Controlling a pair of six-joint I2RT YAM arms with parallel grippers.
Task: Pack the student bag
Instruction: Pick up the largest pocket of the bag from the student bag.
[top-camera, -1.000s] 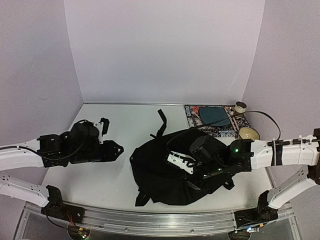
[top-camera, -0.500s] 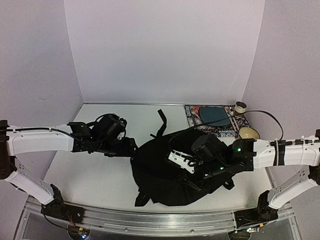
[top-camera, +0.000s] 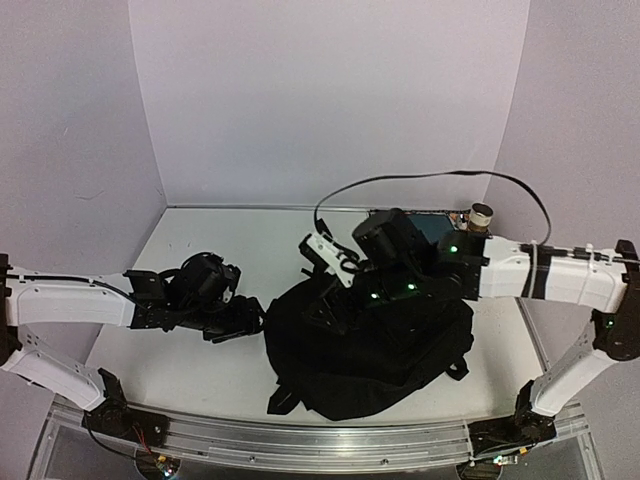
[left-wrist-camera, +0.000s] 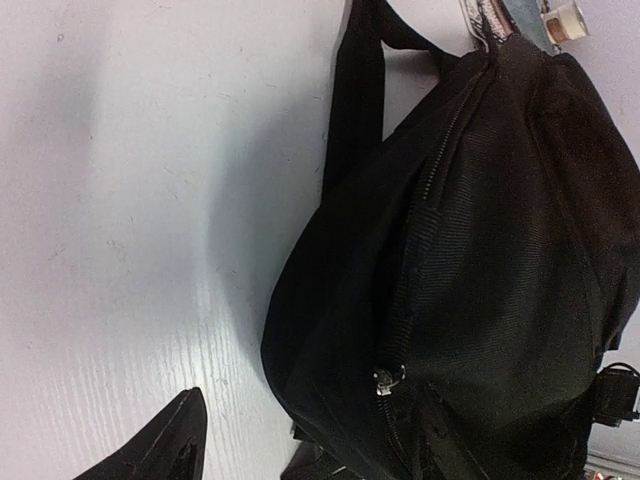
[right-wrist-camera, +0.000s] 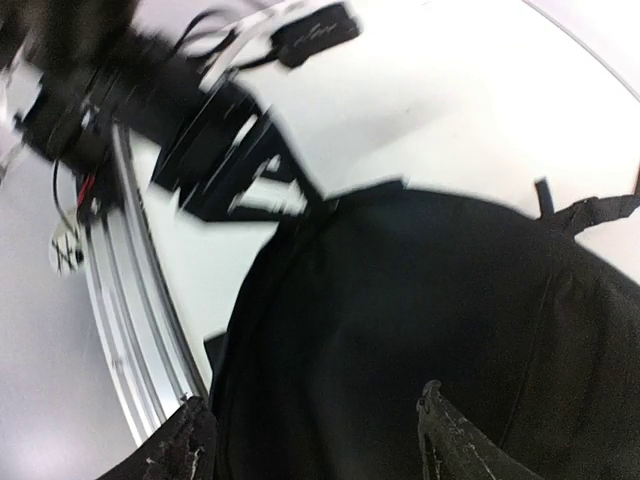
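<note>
**Left wrist view:** the bag (left-wrist-camera: 480, 250) runs off the right and lower edges. One of my left fingers (left-wrist-camera: 170, 445) is cut by the lower edge.
**Right wrist view:** motion blur smears my left arm (right-wrist-camera: 190, 120). My right fingers (right-wrist-camera: 190, 450) are cropped below.
**Top view:** my right arm (top-camera: 520, 270) hides most of the mat (top-camera: 425, 213).

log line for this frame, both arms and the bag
left gripper: jaws open, on table beside student bag left edge | right gripper: jaws open, over bag's far-left part | held: nothing
</note>
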